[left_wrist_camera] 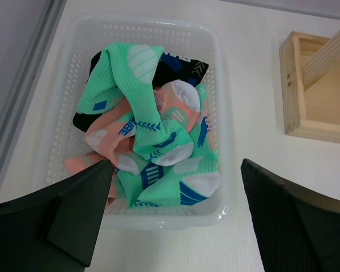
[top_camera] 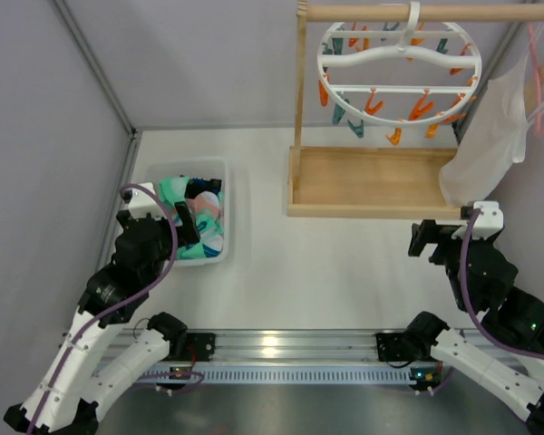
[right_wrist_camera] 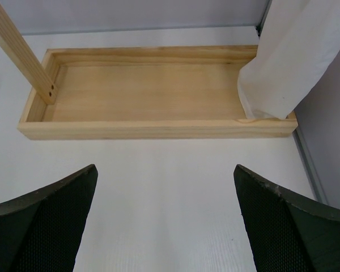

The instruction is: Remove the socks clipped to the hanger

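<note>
Filling one basket (left_wrist_camera: pixel 224 141), many socks (left_wrist_camera: pixel 153 141); one hanger (top_camera: pixel 399 89)

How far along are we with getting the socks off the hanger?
Done, it seems: the hanger shows only bare clips, and the socks lie piled in the white basket. In hand: nothing; the left end effector hangs open over the basket, the right end effector open before the wooden tray. Left: no clipped sock visible, so probably nothing.

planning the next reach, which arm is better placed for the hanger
Right: right fingers, open, face the wooden tray under the hanger; left fingers hang over the basket of socks.
</note>
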You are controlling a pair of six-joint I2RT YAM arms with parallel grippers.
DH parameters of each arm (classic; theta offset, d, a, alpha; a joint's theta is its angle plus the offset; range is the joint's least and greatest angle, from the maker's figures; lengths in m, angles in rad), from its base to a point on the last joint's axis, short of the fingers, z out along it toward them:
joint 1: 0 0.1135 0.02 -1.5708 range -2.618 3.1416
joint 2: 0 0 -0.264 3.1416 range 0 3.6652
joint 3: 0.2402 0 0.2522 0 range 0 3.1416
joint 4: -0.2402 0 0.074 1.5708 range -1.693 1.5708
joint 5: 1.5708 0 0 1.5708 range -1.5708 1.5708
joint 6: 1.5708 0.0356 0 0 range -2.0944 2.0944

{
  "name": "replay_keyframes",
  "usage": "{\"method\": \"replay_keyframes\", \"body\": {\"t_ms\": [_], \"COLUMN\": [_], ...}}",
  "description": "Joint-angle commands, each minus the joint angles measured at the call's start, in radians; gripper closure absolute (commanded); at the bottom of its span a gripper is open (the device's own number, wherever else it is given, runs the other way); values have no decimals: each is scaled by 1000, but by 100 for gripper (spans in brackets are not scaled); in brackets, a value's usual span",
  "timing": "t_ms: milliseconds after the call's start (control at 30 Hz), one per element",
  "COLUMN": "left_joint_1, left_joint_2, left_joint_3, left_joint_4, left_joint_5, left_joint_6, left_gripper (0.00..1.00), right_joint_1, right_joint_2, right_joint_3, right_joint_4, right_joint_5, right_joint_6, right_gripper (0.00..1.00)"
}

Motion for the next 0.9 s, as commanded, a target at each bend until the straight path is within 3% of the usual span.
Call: {"method": "replay_keyframes", "body": {"t_ms": [0, 867], "left_joint_1": [6, 4], "left_joint_2": [-15, -24], "left_joint_3": [-14, -17], "left_joint_4": [28, 34], "left_joint_5": [-1, -8], "left_joint_6": [7, 2], "left_gripper": [2, 2], "right_joint_1": [-10, -10], "right_joint_2": [-6, -23], "right_joint_3": [38, 24], "right_joint_4": [-32, -20], "right_joint_5": [-11, -32], "right_joint_6": [-10, -10], "right_gripper": [0, 1]}}
